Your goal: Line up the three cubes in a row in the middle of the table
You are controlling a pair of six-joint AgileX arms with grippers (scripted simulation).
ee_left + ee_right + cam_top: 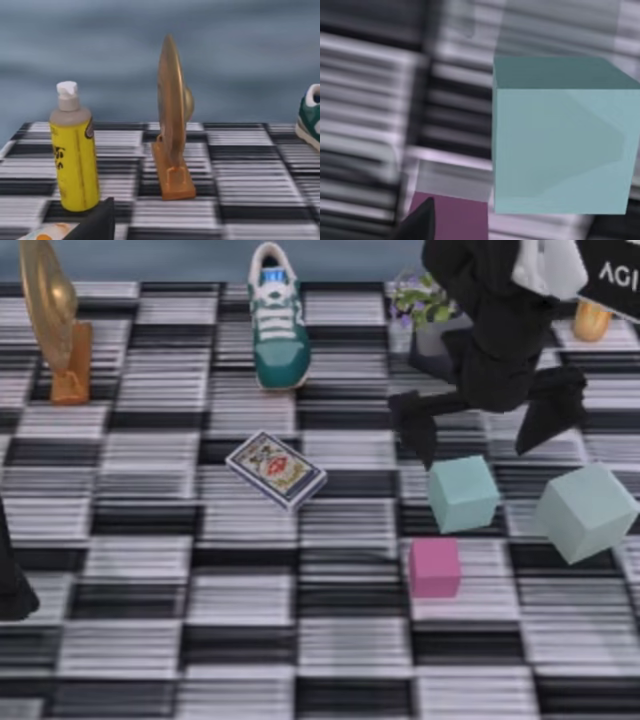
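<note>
Teal cube sits on the table right of centre, resting flat. Pink cube lies just in front of it, slightly toward the left, close but apart. Pale mint cube stands further right, near the table's right edge, turned at an angle to the pattern, apart from the other two. The three form a loose cluster, not a row.

Right gripper hangs above and just behind the teal cube, its two dark fingers spread wide, holding nothing. Right wrist view: teal cube fills the picture, pink cube at its edge.

Card box lies flat near the table's middle, left of the cubes. Green sneaker at the far edge; gold trophy far left; potted plant behind the right arm. Left arm parked at the left edge; only a dark tip shows, jaw state cannot be told. Left wrist view: yellow bottle, trophy.
</note>
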